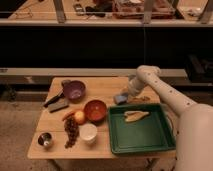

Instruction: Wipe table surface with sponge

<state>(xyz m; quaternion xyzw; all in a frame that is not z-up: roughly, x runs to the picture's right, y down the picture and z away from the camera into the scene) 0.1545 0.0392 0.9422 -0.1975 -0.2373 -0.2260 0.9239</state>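
The pale blue-grey sponge (120, 98) lies flat on the light wooden table surface (102, 85), just behind the far left corner of the green tray. My gripper (127, 95) comes down from the right at the end of the white arm. It sits right against the sponge's right side, shut.
A green tray (150, 142) with a yellowish piece (136, 116) fills the right front. An orange bowl (95, 110), a purple bowl (74, 90), a dark grey block with a black handle (57, 103), an orange fruit (79, 117), grapes (72, 133), a white cup (88, 133) and a metal cup (45, 140) crowd the left half.
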